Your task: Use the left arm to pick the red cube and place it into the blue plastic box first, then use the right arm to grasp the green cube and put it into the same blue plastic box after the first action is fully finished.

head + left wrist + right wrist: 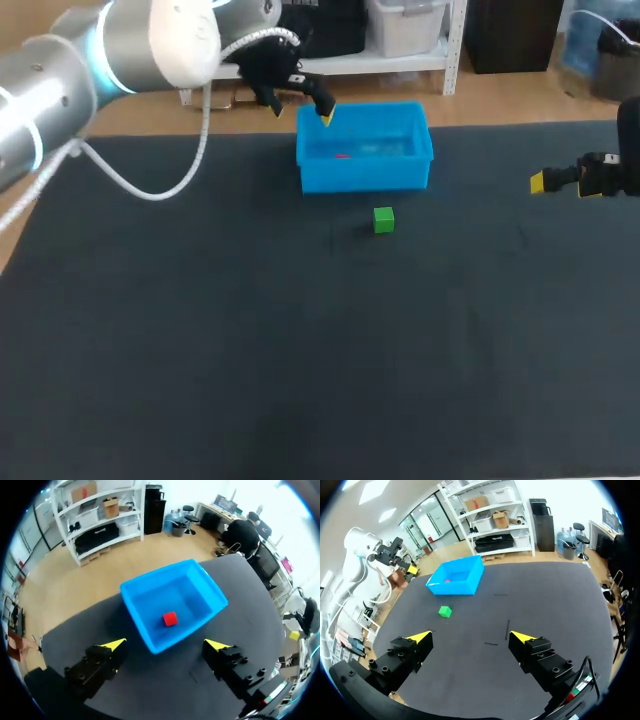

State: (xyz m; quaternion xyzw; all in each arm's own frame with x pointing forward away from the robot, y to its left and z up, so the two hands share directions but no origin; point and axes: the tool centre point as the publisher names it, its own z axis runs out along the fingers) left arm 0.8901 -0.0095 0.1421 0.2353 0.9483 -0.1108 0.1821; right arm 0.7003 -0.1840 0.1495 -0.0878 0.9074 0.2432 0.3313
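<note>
Head view puts your left hand above the back left corner of the blue box, a little over its rim. It is spread wide open and holds nothing. The red cube lies on the floor of the box, left of the middle and toward the front wall, so I judge the first half of the task is finished.

What matters now is the green cube. It sits on the worktop just in front of the box's front wall, near it but not touching, and about level with the middle of that wall. Your right hand is well apart from the box, out beyond its right end, also wide open and empty. From this hand the cube lies ahead and toward the box, with the box right behind it.

A cube has no long axis, so either pair of its side faces should serve for the grip. I cannot tell exactly how it is turned against the front wall. By distance neither arm is clearly nearer, but the task gives this cube to the right one.

The worktop is dark, flat and matt, so the cube should stay where it is until the hand touches it. The cube's only close neighbour is the front wall of the box. I would come down from above so that no finger has to pass on the wall side.
</note>
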